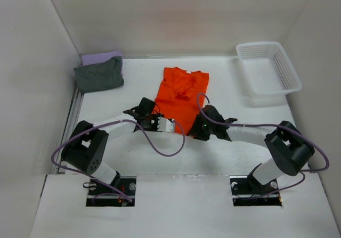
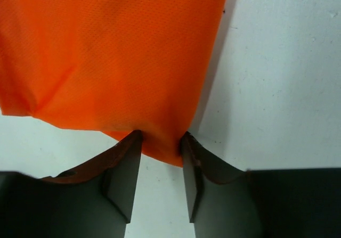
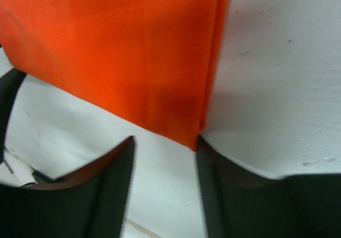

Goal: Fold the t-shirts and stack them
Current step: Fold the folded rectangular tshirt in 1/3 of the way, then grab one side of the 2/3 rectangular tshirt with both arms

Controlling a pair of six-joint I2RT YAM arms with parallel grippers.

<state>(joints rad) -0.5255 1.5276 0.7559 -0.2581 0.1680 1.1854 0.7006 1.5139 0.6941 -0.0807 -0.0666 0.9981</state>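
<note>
Left claw (image 2: pixel 160 140) jaws partly apart, straddling a near hem corner of the orange t-shirt (image 2: pixel 106 51); tips touch the fabric, not clamped. Right claw (image 3: pixel 165 140) gapes wider, with the other near corner between its tips, against one finger. Shirt lies flat mid table (image 1: pixel 106 105), collar far, sides folded in, lightly wrinkled. Far left corner: dark grey t-shirt (image 1: pixel 99 74) folded on lavender t-shirt (image 1: pixel 104 56).

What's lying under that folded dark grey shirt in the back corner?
A lavender shirt: only its far edge shows beyond the dark grey shirt; the rest is covered.
</note>
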